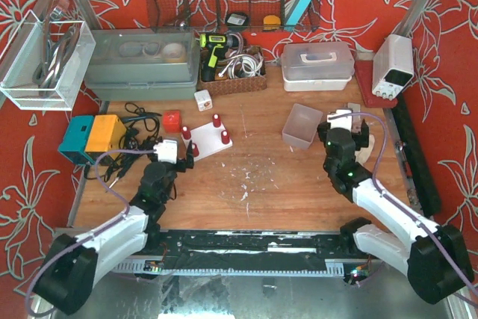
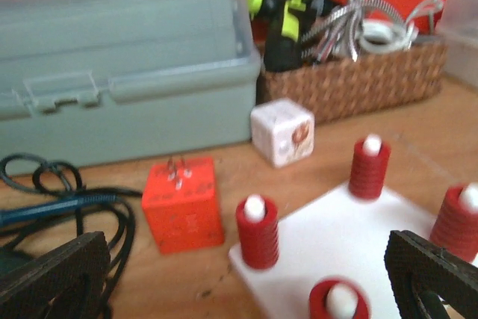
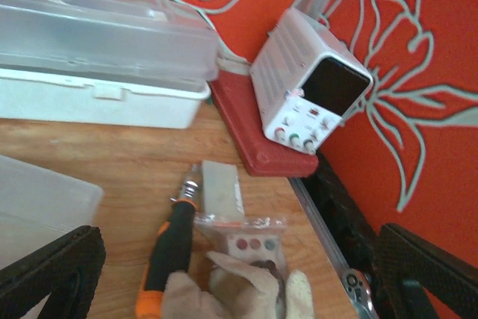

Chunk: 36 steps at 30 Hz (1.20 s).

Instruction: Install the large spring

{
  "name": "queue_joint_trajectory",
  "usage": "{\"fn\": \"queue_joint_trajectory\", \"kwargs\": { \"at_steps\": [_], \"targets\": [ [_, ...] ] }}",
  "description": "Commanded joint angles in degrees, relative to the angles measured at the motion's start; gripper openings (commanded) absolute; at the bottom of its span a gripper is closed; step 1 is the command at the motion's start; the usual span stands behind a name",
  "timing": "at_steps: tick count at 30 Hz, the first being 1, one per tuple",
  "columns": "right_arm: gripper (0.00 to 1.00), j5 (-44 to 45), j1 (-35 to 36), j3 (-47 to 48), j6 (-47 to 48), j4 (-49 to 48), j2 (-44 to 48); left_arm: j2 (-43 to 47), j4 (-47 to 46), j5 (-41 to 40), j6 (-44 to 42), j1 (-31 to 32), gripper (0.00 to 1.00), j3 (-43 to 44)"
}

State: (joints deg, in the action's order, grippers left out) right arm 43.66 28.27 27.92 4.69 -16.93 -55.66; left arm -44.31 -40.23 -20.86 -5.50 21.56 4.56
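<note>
Right, eyes on the white plate (image 2: 336,240) on the left half of the table (image 1: 261,184). Four red springs (image 2: 258,233) stand on it, each upright around a white peg (image 2: 255,207) whose tip pokes out the top. Which of them is the large one, I cannot tell. The nearest spring (image 2: 340,300) sits at the bottom of the left wrist view, between the fingers (image 2: 52,282) of the left gripper (image 2: 239,282), and nothing is touching it. Those jaws are spread wide, one finger at each lower corner of the view, holding nothing.

Just left of the plate is an orange-red block (image 2: 183,203) with two metal prongs on top, and behind the plate a small white cube (image 2: 281,132). Black cables (image 2: 75,211) coil on the wood further left. At the back stands a grey-green toolbox (image 2: 127,50) with its lid closed. Beside it, a wicker basket (image 2: 358,80) holds a yellow-green drill (image 2: 280,13) and coiled leads (image 2: 373,28).

Over on the right side, well apart from the plate, the right gripper (image 3: 239,274) hangs with its jaws released too, wide and empty. Beneath it lie a screwdriver (image 3: 170,248) with a black and orange handle, a pale glove (image 3: 239,293) and a small clear bag (image 3: 243,237) of parts. Beyond those are a white lidded box (image 3: 97,57) and a white power supply (image 3: 310,87) sitting on a red tray (image 3: 250,147).
</note>
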Motion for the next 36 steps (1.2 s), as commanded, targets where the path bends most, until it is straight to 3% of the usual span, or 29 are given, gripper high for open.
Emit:
{"fn": "queue_joint_trajectory", "kwargs": {
  "at_steps": [1, 5, 10, 13, 17, 24, 26, 28, 36],
  "targets": [
    [0.99, -3.2, -5.4, -3.2, -2.1, -4.3, -1.2, -6.6, -16.7, 0.4, -6.2, -3.2, 0.99, -4.8],
    [0.99, -7.5, -10.4, -5.4, -3.1, -7.5, -4.1, -15.5, -20.0, 11.1, -3.1, -11.5, 0.99, -3.9],
    [0.99, -14.9, -15.4, -7.8, -2.2, -17.1, -10.0, -25.9, -23.7, 22.4, 0.8, -16.8, 0.99, 0.9],
    [0.99, -21.4, -18.1, -5.4, -4.0, -14.5, -13.1, -35.3, -32.8, 24.6, 5.8, -21.1, 0.99, 0.8],
    [0.99, -25.7, -19.4, -4.7, -3.8, -15.1, -17.5, -35.7, -32.7, 27.3, 5.1, -21.4, 0.99, 0.5],
    [0.99, -24.4, -19.5, -13.3, -4.0, -39.3, -26.5, -36.3, -32.0, 26.4, 4.7, -20.9, 0.99, 1.2],
    [0.99, -25.3, -19.6, -11.9, -4.5, -33.0, -24.9, -36.4, -32.3, 25.7, 5.0, -20.9, 0.99, 1.0],
    [0.99, -25.5, -19.8, -12.5, -4.1, -36.4, -26.2, -36.4, -32.4, 25.7, 4.9, -20.9, 0.99, 1.0],
    [0.99, -25.3, -19.7, -12.2, -4.1, -34.5, -25.4, -36.4, -31.6, 26.6, 3.8, -20.3, 0.99, 1.4]
  ]
}}
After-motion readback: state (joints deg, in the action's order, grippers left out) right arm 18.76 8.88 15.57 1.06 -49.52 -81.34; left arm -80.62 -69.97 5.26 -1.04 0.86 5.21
